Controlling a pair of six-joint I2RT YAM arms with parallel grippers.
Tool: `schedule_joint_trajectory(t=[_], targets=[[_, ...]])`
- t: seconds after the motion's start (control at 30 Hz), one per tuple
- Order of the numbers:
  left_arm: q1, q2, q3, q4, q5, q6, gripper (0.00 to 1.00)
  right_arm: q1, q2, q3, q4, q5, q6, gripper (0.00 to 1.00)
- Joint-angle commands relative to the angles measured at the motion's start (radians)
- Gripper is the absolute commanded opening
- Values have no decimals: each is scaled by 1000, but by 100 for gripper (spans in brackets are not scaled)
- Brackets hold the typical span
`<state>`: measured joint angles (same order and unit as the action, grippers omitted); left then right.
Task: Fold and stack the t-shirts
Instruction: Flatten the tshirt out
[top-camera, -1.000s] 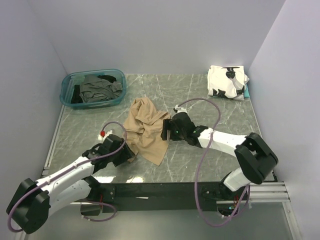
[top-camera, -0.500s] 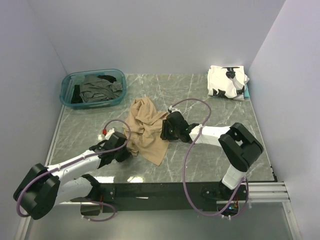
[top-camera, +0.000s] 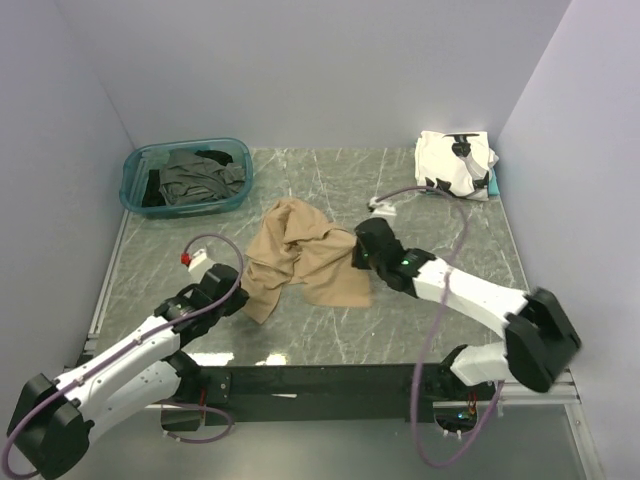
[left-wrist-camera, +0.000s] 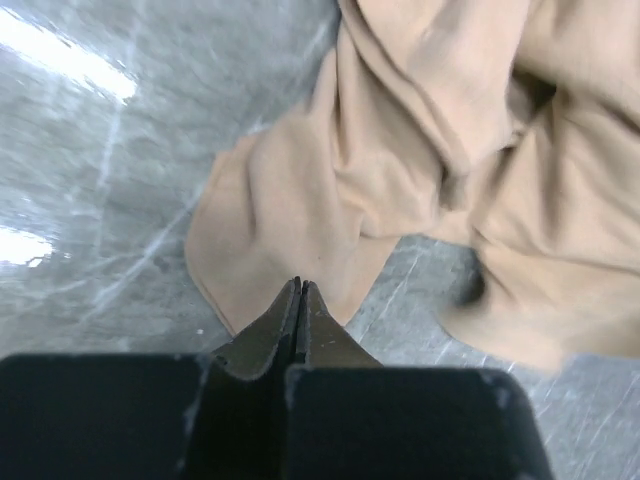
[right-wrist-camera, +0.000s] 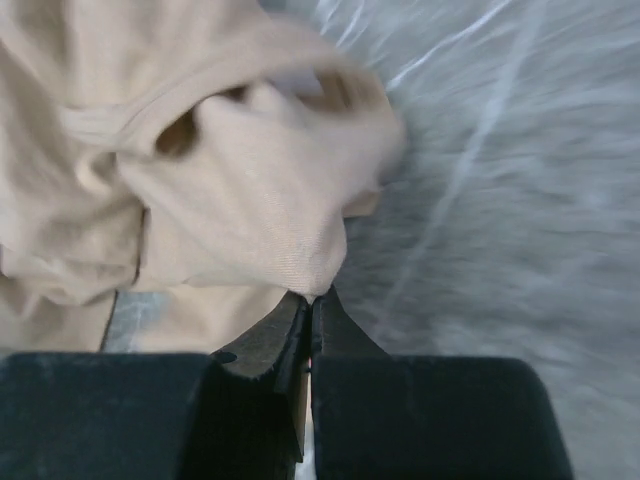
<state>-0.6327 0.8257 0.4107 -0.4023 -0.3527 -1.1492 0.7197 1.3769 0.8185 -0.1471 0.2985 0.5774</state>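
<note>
Cloth first: tan t-shirt (top-camera: 300, 262), rumpled, at the middle of the table (top-camera: 330, 190), drawn out sideways between the two arms. Lies on the marble, bunched and creased toward the far end, with thinner flaps toward the near side.

Left jaws: pressed together, no gap between the tips. Empty, just above the rounded near-left flap of the tan t-shirt, as seen in the left wrist view. Sit low over the table at the end of the left arm (top-camera: 130, 355), stretched in from the near-left corner.

Right jaws: likewise pressed together, pinching a fold of the same tan t-shirt. Right wrist view somewhat blurred, cloth bulging up and away from the tips. Sit at the shirt's right edge, on the right arm (top-camera: 470, 292), reaching in from the near right.

Elsewhere: white t-shirt with black patches (top-camera: 455, 165), folded, at the far right corner of the table, well apart from the tan one. Dark grey t-shirt (top-camera: 195, 178) heaped in the teal bin (top-camera: 190, 208) at the far left, with something black tucked beside it.
</note>
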Motion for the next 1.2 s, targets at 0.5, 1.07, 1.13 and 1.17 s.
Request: schedule_joint_trajectory(t=[0.5, 1.07, 1.13, 1.17], targets=[[-61, 279, 142, -7, 80, 152, 84, -137, -342, -143, -141, 27, -39, 0], [-99, 705, 342, -179, -77, 97, 47, -151, -392, -194, -124, 37, -42, 0], [-102, 719, 346, -176, -69, 98, 33, -157, -398, -199, -121, 39, -42, 0], [-104, 714, 347, -175, -65, 97, 25, -160, -404, -202, -121, 37, -42, 0]])
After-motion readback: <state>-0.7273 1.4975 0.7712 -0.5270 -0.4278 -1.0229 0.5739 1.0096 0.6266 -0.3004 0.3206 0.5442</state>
